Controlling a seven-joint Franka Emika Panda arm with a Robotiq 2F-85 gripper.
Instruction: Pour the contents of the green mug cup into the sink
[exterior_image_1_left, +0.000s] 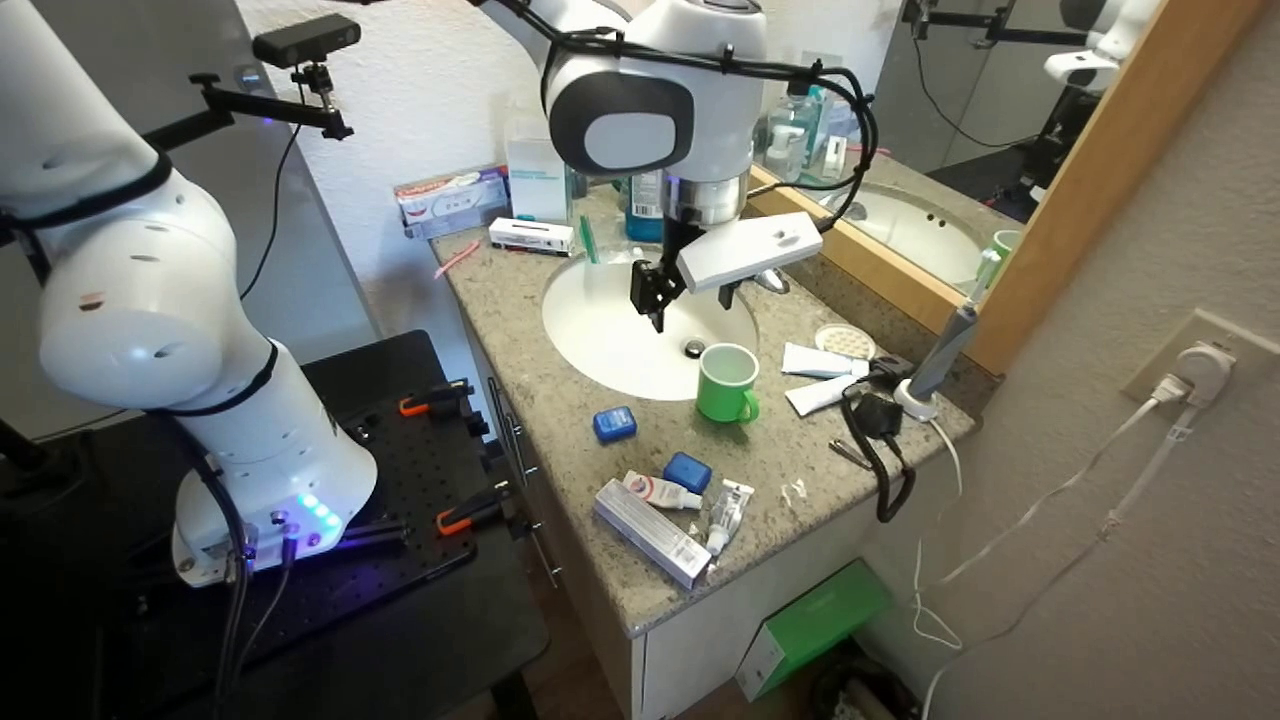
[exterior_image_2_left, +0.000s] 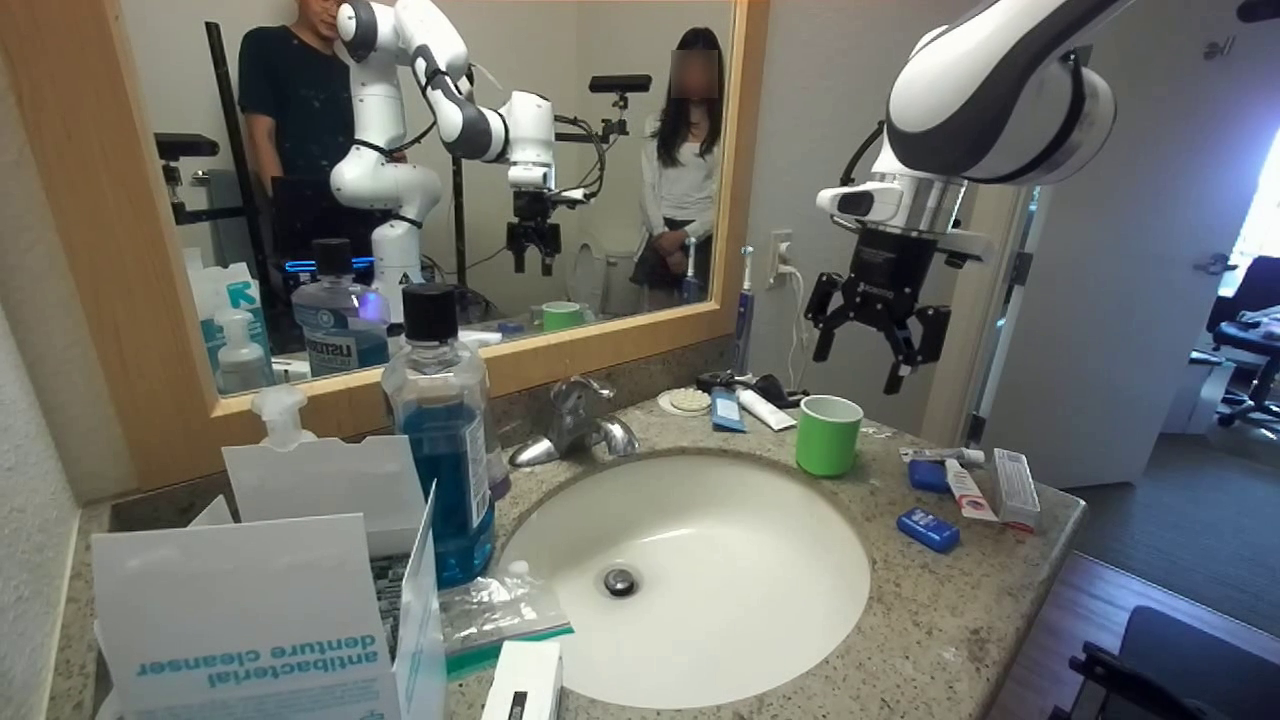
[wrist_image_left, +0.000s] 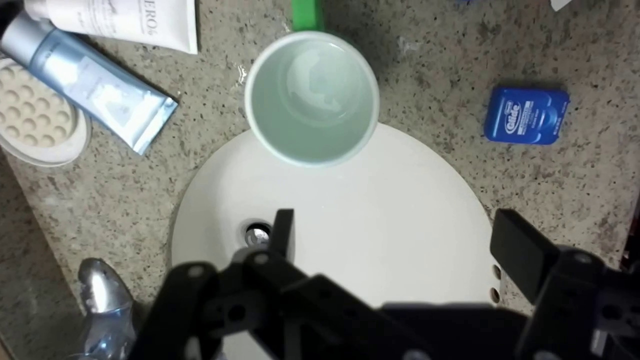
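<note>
The green mug cup (exterior_image_1_left: 727, 388) stands upright on the speckled counter at the rim of the sink (exterior_image_1_left: 610, 335). Its handle points away from the basin. Seen from above in the wrist view, the mug's pale inside (wrist_image_left: 320, 100) has a glossy patch at the bottom, perhaps clear liquid. The white oval sink (wrist_image_left: 400, 200) lies below my gripper (wrist_image_left: 392, 220), whose fingers are wide apart with nothing between them. In an exterior view my gripper (exterior_image_2_left: 858, 370) hangs pointing down, higher than the mug (exterior_image_2_left: 828, 440) and apart from it.
A chrome faucet (exterior_image_2_left: 575, 425) rises at the sink's mirror side. A tall blue mouthwash bottle (exterior_image_2_left: 440, 450) and an opened white box (exterior_image_2_left: 250, 610) stand at one end. Near the mug lie tubes (wrist_image_left: 100, 85), a blue floss box (wrist_image_left: 526, 116) and an upright electric toothbrush (exterior_image_1_left: 950, 345).
</note>
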